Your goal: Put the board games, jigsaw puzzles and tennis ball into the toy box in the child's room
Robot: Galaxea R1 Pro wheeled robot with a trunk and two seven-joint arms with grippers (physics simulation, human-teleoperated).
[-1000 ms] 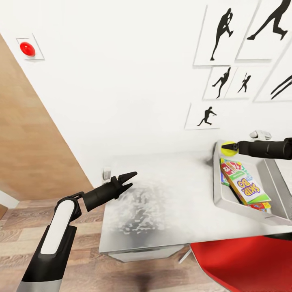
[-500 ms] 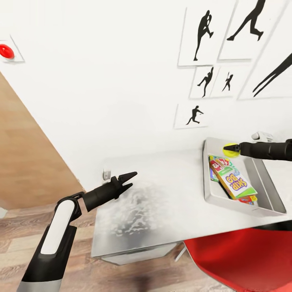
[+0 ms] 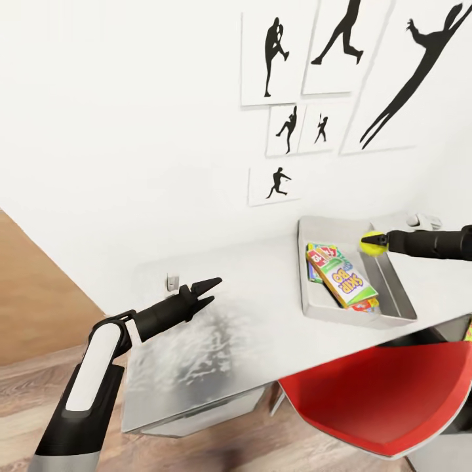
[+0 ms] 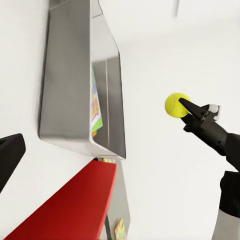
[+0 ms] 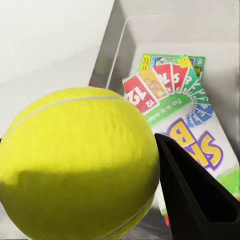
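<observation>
Right now the ball (image 3: 372, 242) sits clamped in the right pincer (image 3: 380, 242), held in the air above the far-right rim of the toy box (image 3: 314, 308), not yet inside it. Judging by its looks, it is light, round and a little springy, with a fuzzy skin that grips well; held across its middle, as it is in the right wrist view (image 5: 75, 160), it should stay put, but once let go it may bounce or roll, so a low release over the box floor seems wise. Inside the box lie the board games (image 3: 347, 283), the big yellow-green one on top and slanted across the others, leaving bare grey floor along the right wall. The box rests on the desk (image 3: 216, 308), close to its right end, with a red chair (image 3: 373, 393) tucked under the desk edge below it. Well to the left, the left pincer (image 3: 208, 293) hangs over the desk's left part with its fingers slightly apart and nothing between them.
</observation>
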